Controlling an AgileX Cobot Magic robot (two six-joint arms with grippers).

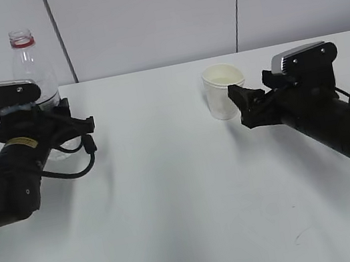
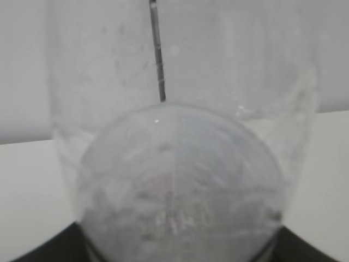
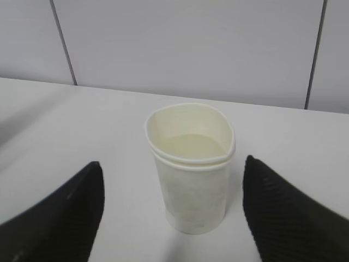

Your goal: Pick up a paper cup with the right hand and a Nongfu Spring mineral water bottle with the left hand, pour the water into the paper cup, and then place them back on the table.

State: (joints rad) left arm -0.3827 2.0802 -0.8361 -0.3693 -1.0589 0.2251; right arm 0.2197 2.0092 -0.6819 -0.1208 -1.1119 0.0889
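- White paper cup (image 3: pixel 191 166) with cream inside stands upright on the white worktop (image 1: pixel 185 190) at two o'clock, between the right pincer's (image 3: pixel 173 213) spread fingers, untouched.
- Clear plastic bottle (image 1: pixel 33 68) stands at ten o'clock inside the left pincer (image 1: pixel 38 121); whether it pinches, I cannot tell.

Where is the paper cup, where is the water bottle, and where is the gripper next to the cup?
paper cup (image 3: pixel 191 185), right wrist view, on its white side wall.
water bottle (image 1: pixel 34 67), exterior view, on its clear upper body.
right gripper (image 3: pixel 172 215), right wrist view, midway between its two black fingertips.
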